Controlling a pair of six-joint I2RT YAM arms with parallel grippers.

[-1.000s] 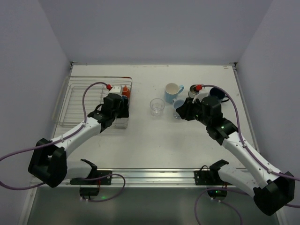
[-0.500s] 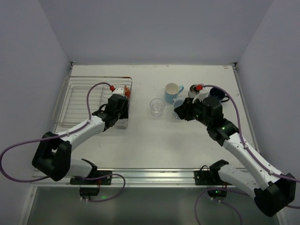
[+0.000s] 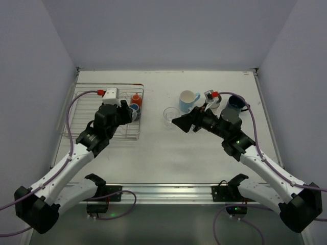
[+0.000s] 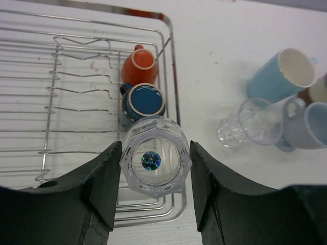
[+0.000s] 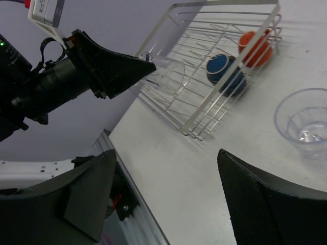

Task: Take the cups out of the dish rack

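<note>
My left gripper (image 4: 156, 171) is shut on a clear glass (image 4: 156, 159), held above the near right corner of the silver wire dish rack (image 4: 76, 109). Below it in the rack lie a navy cup (image 4: 144, 100) and an orange mug (image 4: 139, 64). From above, the left gripper (image 3: 127, 114) hangs over the rack (image 3: 84, 109). My right gripper (image 3: 180, 122) is open and empty, pointing left beside a clear glass (image 3: 171, 116) on the table. The right wrist view shows the rack (image 5: 204, 56), the held glass (image 5: 171, 76) and the table's glass (image 5: 306, 122).
On the table right of the rack stand a light blue mug (image 3: 188, 99), a metallic tumbler (image 3: 212, 99) and a navy mug (image 3: 236, 102). A grey-blue mug (image 4: 309, 125) stands next to the table's glass. Side walls enclose the table; a rail runs along its near edge.
My left gripper closed on the clear glass and lifted it from the rack. The right gripper opened and swung left, away from the mugs on the table.
</note>
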